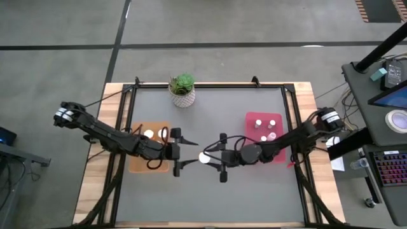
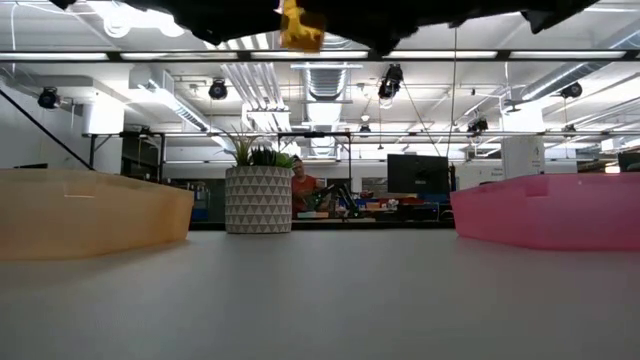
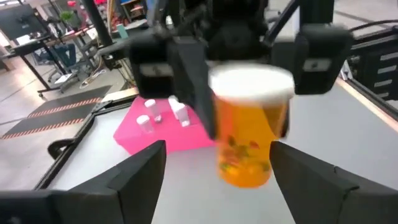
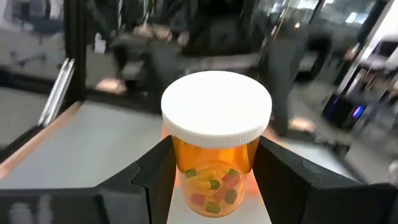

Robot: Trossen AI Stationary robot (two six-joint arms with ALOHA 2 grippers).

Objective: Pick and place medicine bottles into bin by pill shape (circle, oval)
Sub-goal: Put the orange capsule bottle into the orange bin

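Gripping the orange medicine bottle by its body under the white cap, my right fingers pinch it mid-air above the bench centre. My left fingers stand spread just beside it, between orange bin and pink bin.

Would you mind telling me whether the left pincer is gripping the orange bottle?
No, the left pincer stands open just short of the orange bottle, which the right pincer holds instead.
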